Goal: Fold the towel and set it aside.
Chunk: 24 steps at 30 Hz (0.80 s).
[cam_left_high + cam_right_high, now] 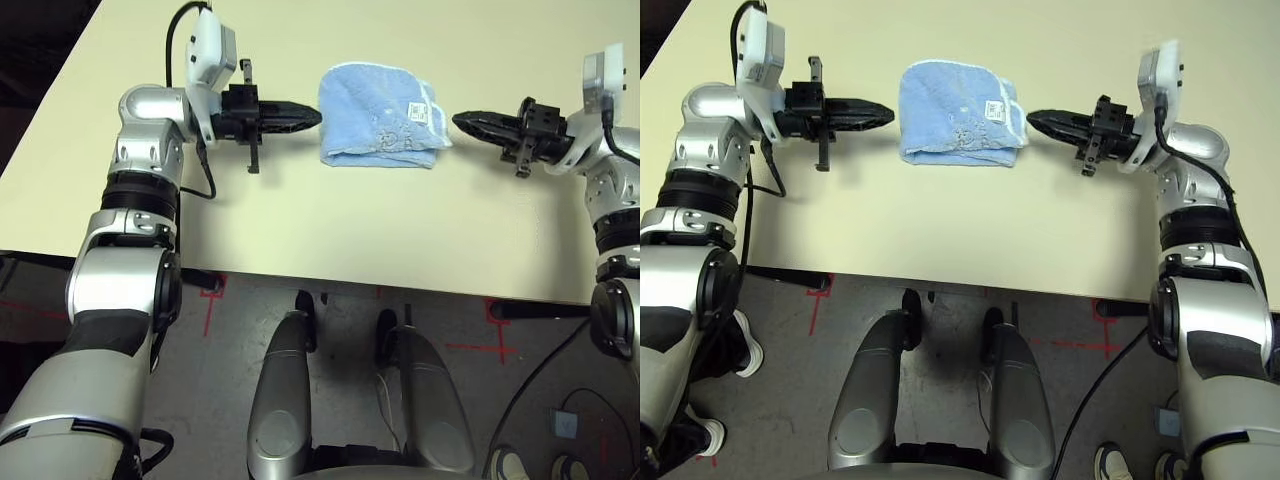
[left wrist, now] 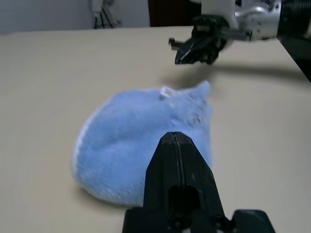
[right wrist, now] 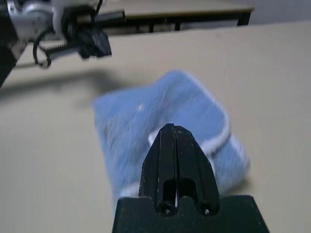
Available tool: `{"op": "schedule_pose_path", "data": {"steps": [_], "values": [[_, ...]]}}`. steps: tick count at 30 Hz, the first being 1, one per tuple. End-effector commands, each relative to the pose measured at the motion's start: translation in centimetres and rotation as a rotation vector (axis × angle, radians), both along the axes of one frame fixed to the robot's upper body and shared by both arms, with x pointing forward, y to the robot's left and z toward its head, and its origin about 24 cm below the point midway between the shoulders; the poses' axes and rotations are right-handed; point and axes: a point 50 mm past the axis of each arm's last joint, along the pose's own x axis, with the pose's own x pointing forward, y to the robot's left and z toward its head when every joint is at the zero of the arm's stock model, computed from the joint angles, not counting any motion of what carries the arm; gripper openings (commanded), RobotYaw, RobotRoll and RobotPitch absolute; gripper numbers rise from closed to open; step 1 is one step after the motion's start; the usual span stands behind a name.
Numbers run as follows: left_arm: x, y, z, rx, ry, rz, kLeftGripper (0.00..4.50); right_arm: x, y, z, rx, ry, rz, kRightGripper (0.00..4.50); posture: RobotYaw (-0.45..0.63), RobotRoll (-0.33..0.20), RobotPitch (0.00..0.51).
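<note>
Blue terry, the towel (image 1: 380, 116) lies folded on the table (image 1: 300, 230), long axis running arm to arm, between both hands. Left hand (image 1: 312, 116) and right hand (image 1: 460, 121) point inward at its opposite ends, fingers pressed together, empty; the left tip is slightly nearer.

towel (image 1: 380, 118): soft, nubby light blue terry cloth with white stitched edging; table (image 1: 300, 220): smooth matt cream surface; left gripper (image 1: 312, 116) and right gripper (image 1: 462, 121): matt black fingers
</note>
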Motion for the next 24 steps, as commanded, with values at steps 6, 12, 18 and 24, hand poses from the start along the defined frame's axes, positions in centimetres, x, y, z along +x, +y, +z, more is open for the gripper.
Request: {"op": "schedule_pose_path", "data": {"steps": [6,12,18,24], "values": [[1.4,-2.8,-1.8,0.021,0.075,0.057,0.03,1.6,3.5,-1.8,-0.078,0.076,-0.017,0.0,0.09,0.0,0.37],[2.0,-3.1,-5.1,0.125,0.158,0.127,0.03,2.3,4.4,-4.3,-0.221,0.15,-0.092,0.0,0.08,0.0,0.373],[2.1,-1.3,-7.1,0.228,0.19,0.189,0.03,2.0,2.4,-5.7,-0.301,0.191,-0.153,0.0,0.07,0.0,0.375],[2.2,0.2,-6.8,0.252,0.175,0.247,0.03,1.7,1.5,-5.3,-0.263,0.182,-0.145,0.0,0.07,0.0,0.368]]}}
